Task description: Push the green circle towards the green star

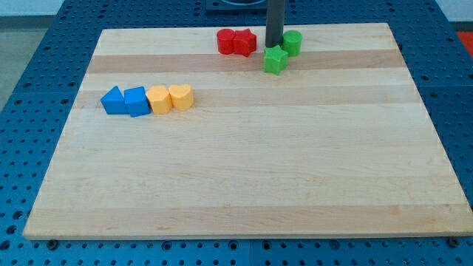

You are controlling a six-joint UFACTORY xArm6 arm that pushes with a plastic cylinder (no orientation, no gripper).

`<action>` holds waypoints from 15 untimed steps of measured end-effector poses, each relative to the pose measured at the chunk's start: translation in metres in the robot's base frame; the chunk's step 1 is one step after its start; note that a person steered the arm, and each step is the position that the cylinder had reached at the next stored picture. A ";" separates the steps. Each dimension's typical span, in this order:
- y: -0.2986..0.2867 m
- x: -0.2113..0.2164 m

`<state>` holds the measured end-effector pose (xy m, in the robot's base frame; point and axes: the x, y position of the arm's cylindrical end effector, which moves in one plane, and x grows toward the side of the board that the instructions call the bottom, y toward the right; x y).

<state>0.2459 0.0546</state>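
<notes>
One board: pale wooden table top (244, 170), strips running across, resting on a blue perforated bench (29, 44).
Rod: dark straight rod (275, 18) descending at the view's top; no jaws to open or close, nothing held.
Left row: blue triangle block (113, 100), second blue cube block (137, 101), orange-yellow block (158, 99), yellow heart block (181, 96), touching in a line, well apart from the work.
Red pair: two red blocks (236, 41) touching, left of the rod.
Green star: green star block (276, 59), just below the rod.
Green circle: green circle block (292, 42), just right of the rod, near the star.
My tip: my tip (274, 46) sits between red pair and circle, seemingly beside the circle rather than behind it, so probably repositioning.
</notes>
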 end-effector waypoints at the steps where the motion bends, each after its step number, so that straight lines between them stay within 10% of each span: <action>1: 0.000 -0.003; 4: -0.061 -0.003; 9: 0.055 -0.028; 15: 0.059 0.028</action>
<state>0.2738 0.1133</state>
